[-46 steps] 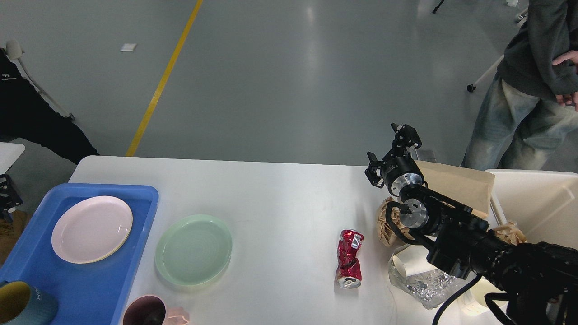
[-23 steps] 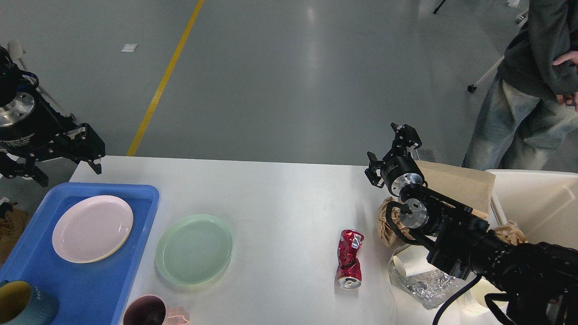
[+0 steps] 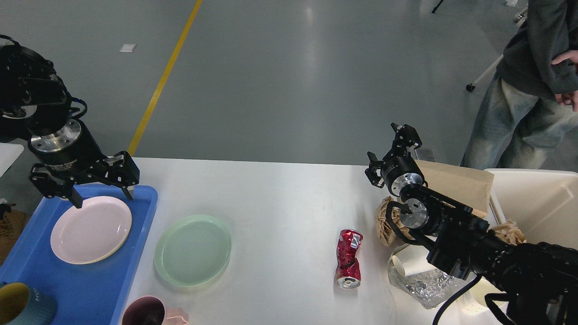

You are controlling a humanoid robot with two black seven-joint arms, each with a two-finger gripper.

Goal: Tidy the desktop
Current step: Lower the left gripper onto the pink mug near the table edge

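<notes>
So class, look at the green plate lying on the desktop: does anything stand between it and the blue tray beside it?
Nothing visible does. The green plate lies on bare desktop right beside the blue tray. The left gripper hangs open above the tray's pink plate, not in the gap.

The desktop [image 3: 280, 198] is bare across its middle, from the green plate [image 3: 193, 249] right to the crushed can [image 3: 349, 258], and along its far edge as far as the right gripper; a gripper could pass there freely. Left of the green plate the way is blocked by the blue tray [image 3: 140, 216] with a pink plate [image 3: 90, 229], and the left gripper [image 3: 103, 198] hangs spread wide over the tray's far end. Right of the can, crumpled paper [image 3: 387, 221], a foil wrapper [image 3: 422, 282], the right arm [image 3: 456, 234] and a bin [image 3: 533, 198] crowd that side. A mug [image 3: 146, 313] sits at the near edge below the green plate.
</notes>
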